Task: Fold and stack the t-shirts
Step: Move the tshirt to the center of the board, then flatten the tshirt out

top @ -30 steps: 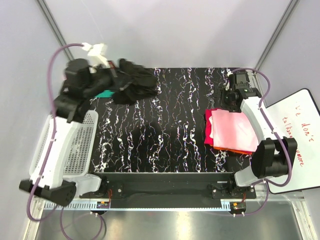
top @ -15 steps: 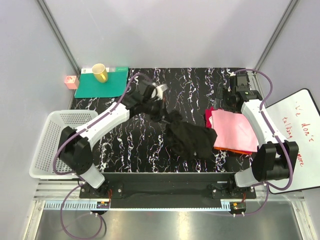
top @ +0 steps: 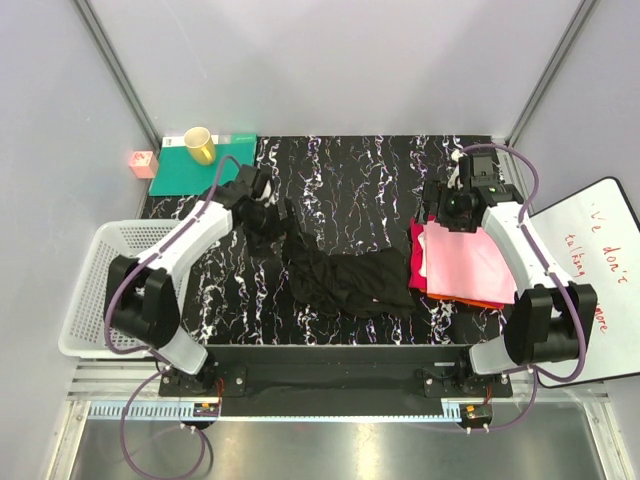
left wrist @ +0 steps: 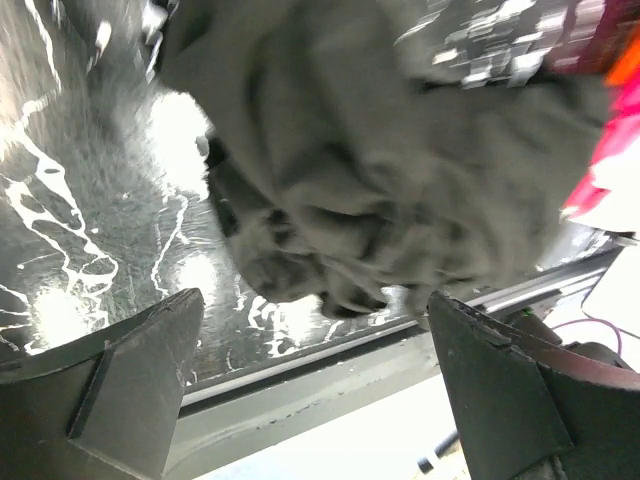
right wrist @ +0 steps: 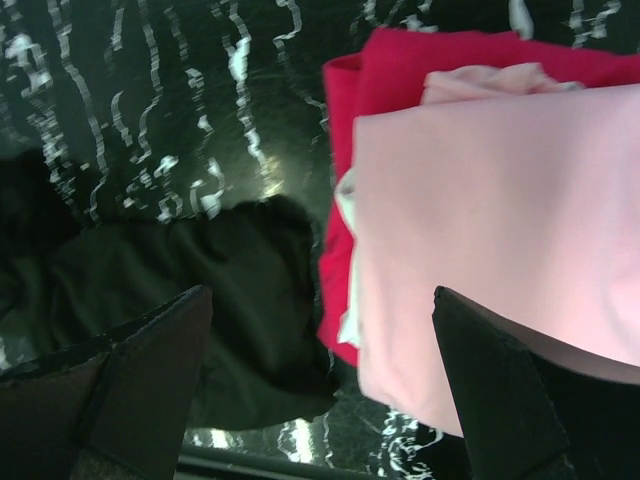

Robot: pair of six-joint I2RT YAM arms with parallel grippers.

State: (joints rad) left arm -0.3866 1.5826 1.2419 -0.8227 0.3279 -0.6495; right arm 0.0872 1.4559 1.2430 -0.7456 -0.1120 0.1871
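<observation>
A crumpled black t-shirt (top: 345,280) lies on the marbled table near the front middle. It touches the left side of a folded stack. In that stack a pink t-shirt (top: 465,262) lies on top, over a red one (top: 417,255), and an orange edge (top: 470,302) shows below. My left gripper (top: 268,215) hovers open at the black shirt's left end, holding nothing. In the left wrist view the shirt (left wrist: 380,150) lies beyond the empty gripper (left wrist: 315,390). My right gripper (top: 452,205) is open above the stack's back left corner. Below the right gripper (right wrist: 320,390) are the pink (right wrist: 500,220), red (right wrist: 400,70) and black (right wrist: 180,290) shirts.
A white basket (top: 110,290) stands at the left edge of the table. At the back left lies a green mat (top: 195,168) with a yellow cup (top: 200,146) on it, and a small pink block (top: 143,163) beside it. A whiteboard (top: 600,260) lies at the right.
The left arm swung the black shirt from the back left corner to the front middle, let it go and drew back left with its gripper now open. The right gripper shifted slightly.
</observation>
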